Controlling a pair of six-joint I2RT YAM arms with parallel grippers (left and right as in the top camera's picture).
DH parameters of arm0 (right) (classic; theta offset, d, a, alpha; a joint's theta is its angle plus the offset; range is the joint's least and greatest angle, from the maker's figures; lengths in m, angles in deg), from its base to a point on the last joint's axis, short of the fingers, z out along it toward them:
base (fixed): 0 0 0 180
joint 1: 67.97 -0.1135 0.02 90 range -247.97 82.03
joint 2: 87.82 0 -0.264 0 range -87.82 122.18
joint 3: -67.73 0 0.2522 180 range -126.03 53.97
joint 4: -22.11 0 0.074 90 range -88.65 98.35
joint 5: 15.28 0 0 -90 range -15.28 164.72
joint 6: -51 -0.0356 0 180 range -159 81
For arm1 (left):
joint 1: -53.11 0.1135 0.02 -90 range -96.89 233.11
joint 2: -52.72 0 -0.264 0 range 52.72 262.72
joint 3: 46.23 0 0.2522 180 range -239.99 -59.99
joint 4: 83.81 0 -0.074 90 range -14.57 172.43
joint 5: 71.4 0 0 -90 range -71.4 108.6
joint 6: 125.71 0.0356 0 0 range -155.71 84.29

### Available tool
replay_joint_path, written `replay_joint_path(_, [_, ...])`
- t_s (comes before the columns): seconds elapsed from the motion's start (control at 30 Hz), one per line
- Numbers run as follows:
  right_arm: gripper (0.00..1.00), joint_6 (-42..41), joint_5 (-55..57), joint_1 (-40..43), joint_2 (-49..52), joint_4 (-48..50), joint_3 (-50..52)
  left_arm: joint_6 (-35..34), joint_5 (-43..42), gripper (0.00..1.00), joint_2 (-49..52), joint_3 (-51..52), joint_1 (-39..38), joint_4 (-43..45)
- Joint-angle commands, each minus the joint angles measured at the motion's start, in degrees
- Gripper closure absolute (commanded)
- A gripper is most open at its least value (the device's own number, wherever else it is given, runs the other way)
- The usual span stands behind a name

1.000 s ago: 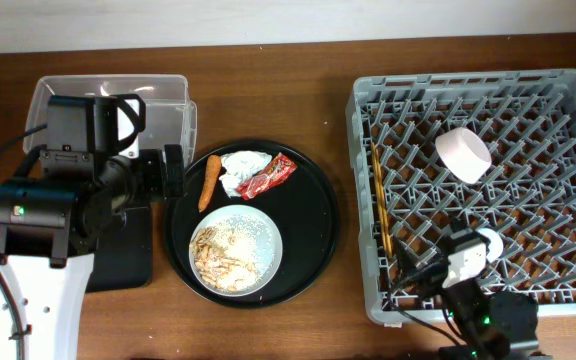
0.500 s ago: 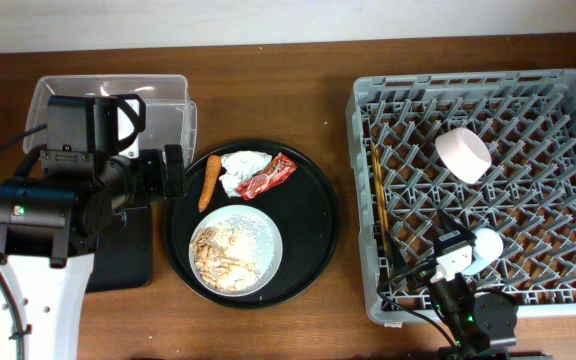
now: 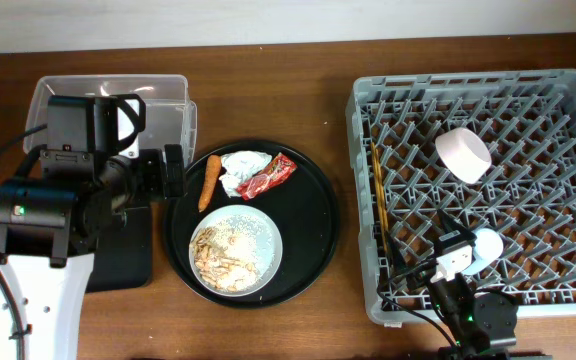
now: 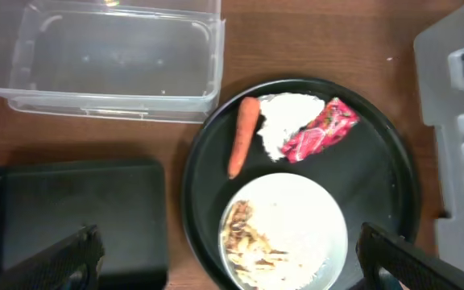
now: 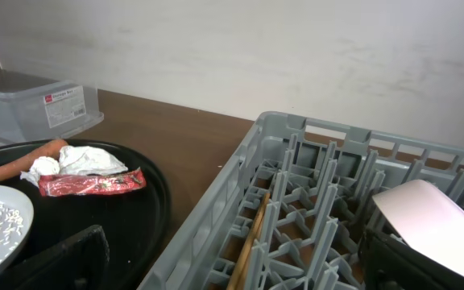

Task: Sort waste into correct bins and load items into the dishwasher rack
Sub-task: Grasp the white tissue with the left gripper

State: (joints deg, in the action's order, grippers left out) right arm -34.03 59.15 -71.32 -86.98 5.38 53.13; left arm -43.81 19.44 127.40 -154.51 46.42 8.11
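On the large round black tray (image 3: 313, 235) lie a carrot (image 3: 208, 182), a crumpled white napkin (image 3: 243, 166), a red wrapper (image 3: 271, 177) and a speckled plate (image 3: 258, 232) with rice scraps. They also show in the left wrist view: carrot (image 4: 242, 133), napkin (image 4: 280, 121), wrapper (image 4: 321, 130), plate (image 4: 304, 217). My left gripper (image 3: 173, 170) (image 4: 228, 242) is open and empty by the tray's left edge. The rack (image 3: 568, 120) holds a white bowl (image 3: 464, 155), chopsticks (image 3: 381, 200) (image 5: 248, 242) and a small pale cup (image 3: 487, 243). My right gripper (image 3: 443, 268) (image 5: 234, 246) is open and empty over the rack's front.
The clear tub (image 3: 168, 100) (image 4: 95, 56) stands at the back left. The flat black tray (image 3: 128, 255) (image 4: 71, 209) lies in front of it, partly under my left arm. Bare brown table lies between the round tray and the rack.
My right arm has shifted a little to the left at the rack's front edge. The left arm and the things on the round tray have not moved.
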Motion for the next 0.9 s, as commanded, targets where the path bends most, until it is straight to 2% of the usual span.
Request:
replay_joint_path(0.0, [0.02, 0.17, -0.48, 0.39, -0.52, 0.00, 0.52, -1.73, -7.19, 0.01, 0.28, -0.28, -0.31, 5.18])
replay_joint_path(0.13, [0.02, 0.17, -0.48, 0.39, -0.52, 0.02, 0.52, -1.73, -10.99, 0.01, 3.08, 2.84, -1.92, 12.87])
replay_joint_path(0.23, [0.02, 0.17, -0.48, 0.39, -0.52, 0.00, 0.52, -1.70, -10.88, 0.17, 9.68, 4.24, -5.31, 14.38])
replay_joint_path(0.27, [0.02, 0.17, -0.48, 0.39, -0.52, 0.00, 0.52, -1.70, -10.86, 0.20, 12.90, 4.24, -6.67, 14.67])
replay_joint_path(0.33, [0.02, 0.17, -0.48, 0.39, -0.52, 0.02, 0.52, -1.68, -9.25, 0.24, 17.55, 4.26, -8.63, 15.43])
replay_joint_path(0.53, [0.02, 0.17, -0.48, 0.39, -0.52, 0.02, 0.52, -1.25, -1.07, 0.27, 32.59, 4.26, -13.75, 21.07])
replay_joint_path(0.63, [0.02, 0.17, -0.48, 0.39, -0.52, 0.02, 0.52, -1.29, 5.42, 0.40, 39.39, 4.26, -14.71, 24.96])
replay_joint_path(0.77, [0.02, 0.17, -0.48, 0.39, -0.52, 0.00, 0.52, -1.29, 6.91, 0.41, 44.59, 4.26, -14.51, 29.99])
replay_joint_path(0.87, [0.02, 0.17, -0.48, 0.39, -0.52, 0.02, 0.52, -1.29, 5.44, 0.49, 48.94, 4.26, -14.58, 31.95])
